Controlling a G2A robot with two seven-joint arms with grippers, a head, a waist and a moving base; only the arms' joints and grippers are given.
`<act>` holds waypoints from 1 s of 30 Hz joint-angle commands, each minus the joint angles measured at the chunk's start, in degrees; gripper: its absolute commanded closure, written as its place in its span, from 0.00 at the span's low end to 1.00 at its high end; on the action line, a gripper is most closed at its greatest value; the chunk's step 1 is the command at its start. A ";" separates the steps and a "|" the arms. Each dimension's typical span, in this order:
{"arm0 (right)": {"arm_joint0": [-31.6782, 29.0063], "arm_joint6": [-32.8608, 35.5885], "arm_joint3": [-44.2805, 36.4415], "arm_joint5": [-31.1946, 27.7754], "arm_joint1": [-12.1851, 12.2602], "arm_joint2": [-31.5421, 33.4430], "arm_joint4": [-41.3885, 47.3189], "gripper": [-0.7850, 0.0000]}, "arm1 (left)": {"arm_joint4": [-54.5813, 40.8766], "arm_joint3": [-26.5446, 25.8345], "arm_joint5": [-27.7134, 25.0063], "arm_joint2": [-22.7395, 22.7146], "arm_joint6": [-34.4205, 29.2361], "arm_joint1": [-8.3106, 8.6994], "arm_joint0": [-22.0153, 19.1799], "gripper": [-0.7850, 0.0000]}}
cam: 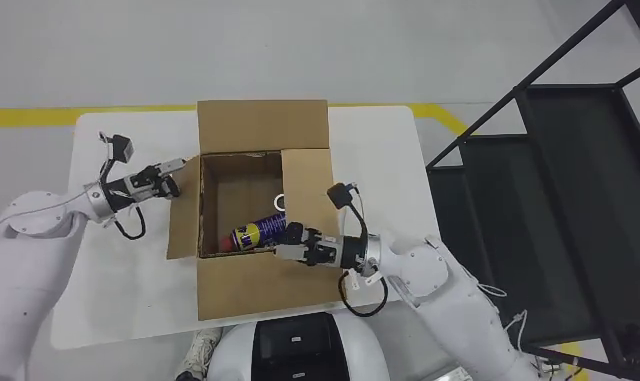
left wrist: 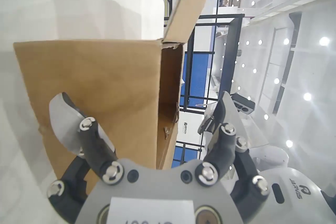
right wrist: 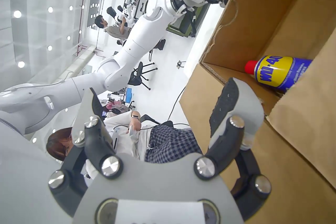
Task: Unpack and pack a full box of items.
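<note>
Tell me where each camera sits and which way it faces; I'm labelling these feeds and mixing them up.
Top view: above the arms, looking down at table and open box; left gripper and right gripper show.
Left wrist view: on the left wrist, facing the box's outer wall; own open fingers show.
Right wrist view: on the right wrist, facing into the box at the spray can; own open fingers and the far left arm show.
Shared: top and right wrist views both show the can.
</note>
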 commanded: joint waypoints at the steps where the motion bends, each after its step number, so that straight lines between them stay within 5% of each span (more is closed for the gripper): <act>1: -1.07 0.26 -0.46 -0.21 0.31 1.15 0.36 0.00 | -2.66 -2.50 0.56 -2.48 -3.68 0.63 0.39 0.00; 8: -5.25 -0.18 -0.90 -2.67 1.33 5.98 3.71 0.00 | -7.80 -18.13 1.44 -7.23 -4.47 1.50 3.18 0.00; 13: -7.95 0.41 -1.53 -4.30 1.99 8.92 5.74 0.00 | -3.61 -25.21 5.61 -0.43 -0.57 0.17 2.24 0.00; 21: -11.06 1.24 -0.43 -6.63 2.82 12.42 9.31 0.00 | 4.62 -21.91 3.88 14.99 8.90 -4.22 -2.36 0.00; 30: -9.85 3.08 2.43 -7.52 3.24 12.11 11.78 0.00 | 6.40 -12.11 2.17 24.69 17.02 -9.47 -8.86 0.00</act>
